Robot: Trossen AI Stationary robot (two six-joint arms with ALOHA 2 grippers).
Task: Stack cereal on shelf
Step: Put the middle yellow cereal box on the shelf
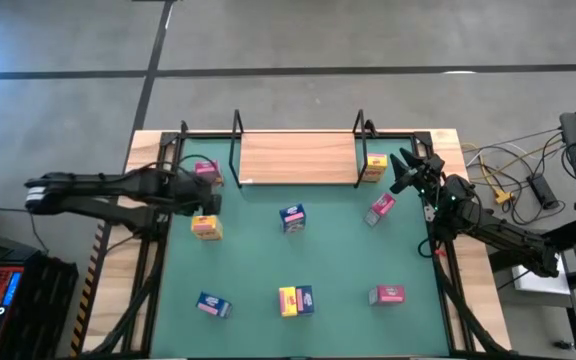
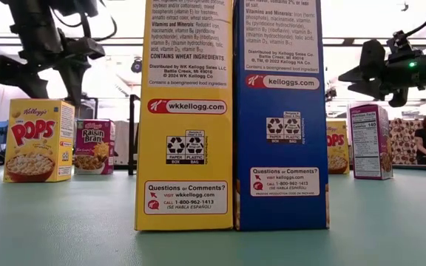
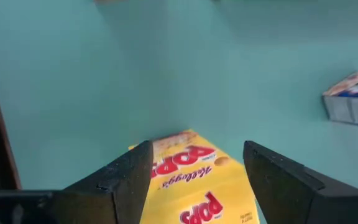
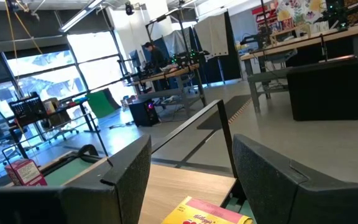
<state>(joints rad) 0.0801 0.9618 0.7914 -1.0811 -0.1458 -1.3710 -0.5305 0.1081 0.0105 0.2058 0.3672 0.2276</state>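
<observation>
Green-matted tabletop [image 1: 268,270] carries scattered boxes; at nine o'clock the left gripper [image 3: 194,180] hangs, fingers part-open and empty, astride a small yellow cardboard cereal box [image 3: 197,186] — poised for pickup — light wood shelf board [image 1: 298,157] at twelve.

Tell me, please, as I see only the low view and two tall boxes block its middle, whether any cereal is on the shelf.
Observer: No. The high view shows the shelf board bare; a yellow box lies just past its right end.
Operator: Thank you. Which arm hangs above the Pops box on my left?
Observer: The left one. Its wrist view shows the left gripper with fingers open and the Pops box below, between them.
</observation>
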